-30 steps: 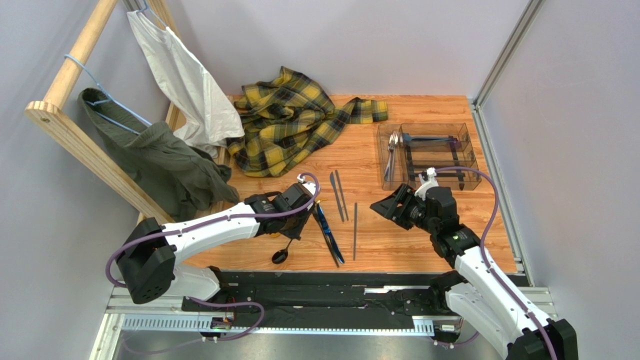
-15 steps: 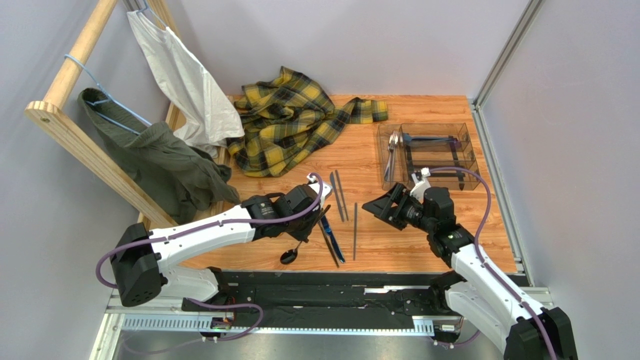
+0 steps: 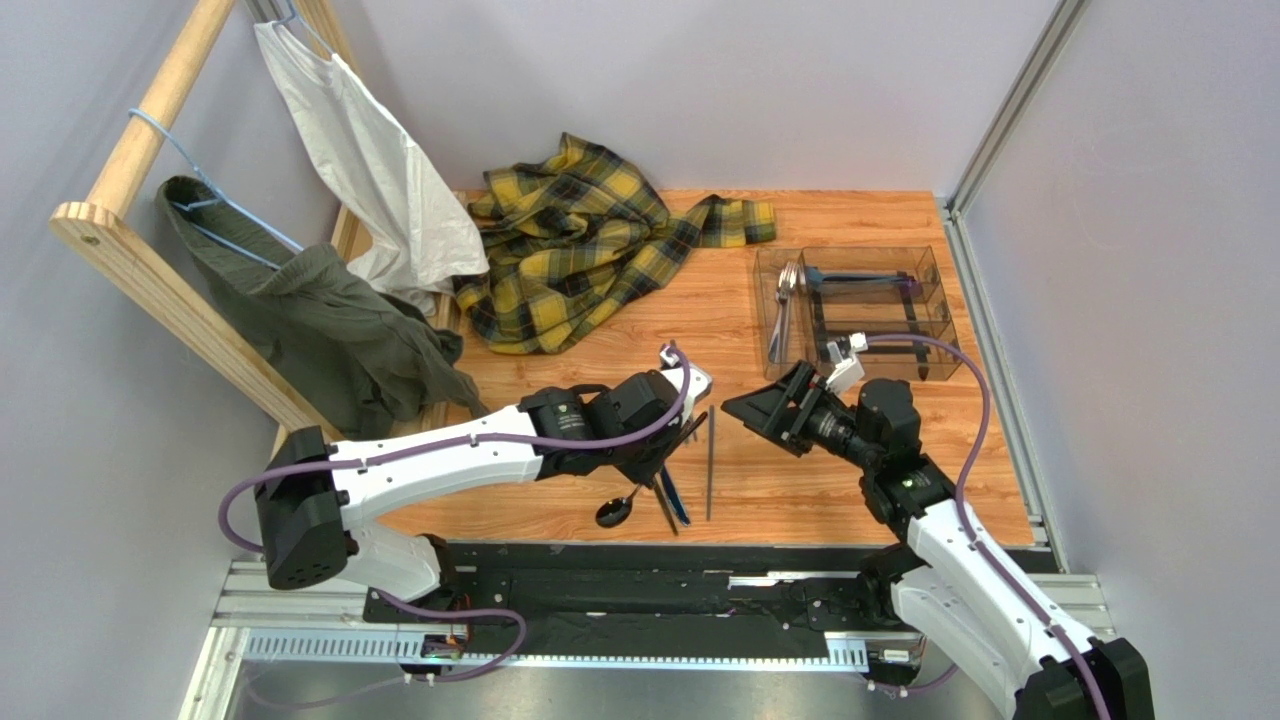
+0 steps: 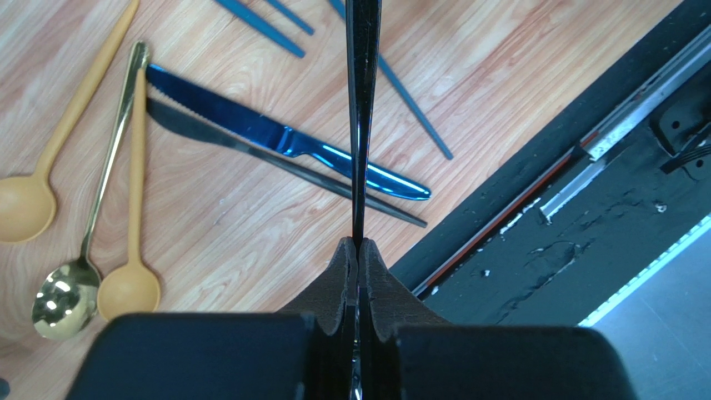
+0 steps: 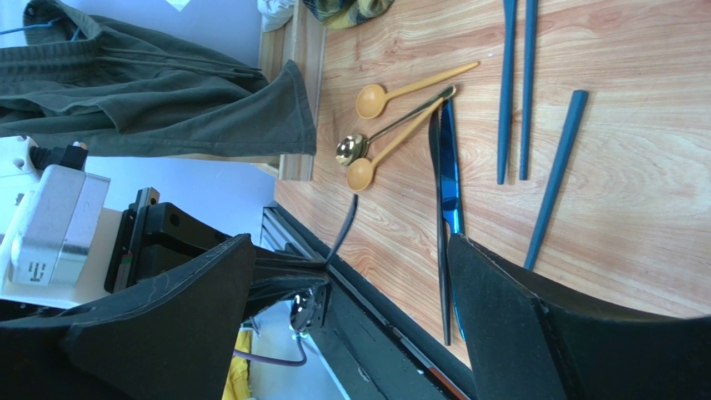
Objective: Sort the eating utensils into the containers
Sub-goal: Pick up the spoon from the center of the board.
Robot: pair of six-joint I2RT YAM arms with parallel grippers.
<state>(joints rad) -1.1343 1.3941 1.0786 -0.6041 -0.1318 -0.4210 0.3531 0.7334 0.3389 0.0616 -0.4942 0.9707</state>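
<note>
My left gripper [image 4: 359, 243] is shut on the handle of a dark spoon [image 4: 362, 100], held well above the table. The spoon's bowl [image 3: 612, 513] hangs on the near side of the left gripper [image 3: 670, 438]. Below it lie a blue knife [image 4: 284, 137], a dark knife [image 4: 275, 162], a gold spoon [image 4: 92, 217], two tan spoons [image 4: 50, 167] and teal sticks [image 5: 509, 83]. My right gripper [image 3: 766, 408] stands wide open and empty, facing the left gripper [image 5: 349, 243]. The clear container [image 3: 935, 293] at the back right holds silver forks [image 3: 784, 308] and dark pieces.
A yellow plaid shirt [image 3: 586, 240] lies at the back of the table. A wooden rack [image 3: 143, 263] on the left carries a green garment [image 3: 323, 323] and a white one [image 3: 368, 165]. A black rail [image 3: 646, 563] runs along the table's near edge.
The left arm has carried the dark spoon to the right, toward the right gripper. The right gripper's jaws have spread wider.
</note>
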